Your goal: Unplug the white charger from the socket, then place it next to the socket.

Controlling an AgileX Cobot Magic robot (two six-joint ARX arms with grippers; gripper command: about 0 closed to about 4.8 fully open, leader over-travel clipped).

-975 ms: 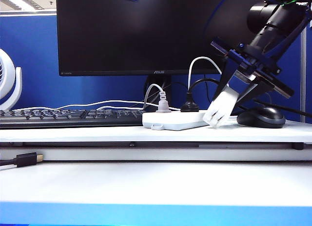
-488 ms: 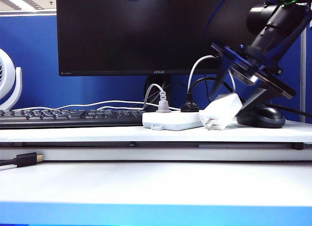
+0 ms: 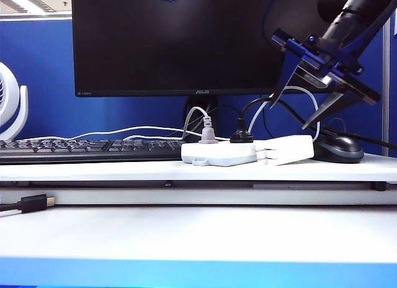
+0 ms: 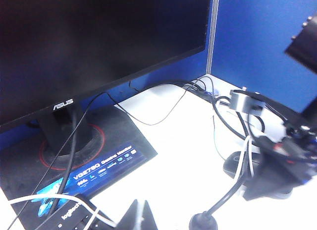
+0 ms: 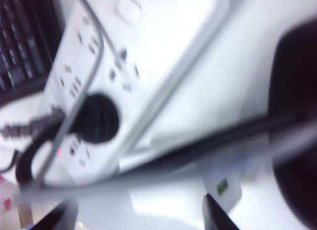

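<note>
From the exterior camera I see the keyboard (image 3: 87, 149) far off to the left of my right gripper, lying along the desk (image 3: 198, 170). Next comes the socket (image 3: 218, 154), flat on the desk below and left of that gripper, with a grey plug (image 3: 207, 133) and a black plug (image 3: 241, 136) standing on its top. The white charger (image 3: 286, 149) lies on its side on the desk, touching the socket's right end, directly beneath the right gripper (image 3: 296, 109). That gripper hangs above it with its fingers spread wide and holding nothing; the charger's thin white cable (image 3: 305, 94) loops up between them. The black mouse (image 3: 338, 149) sits just right of the charger. My left gripper (image 4: 136, 219) shows only as dark tips at the edge of its wrist view, near the monitor's stand (image 4: 74, 141); it is shut.
</note>
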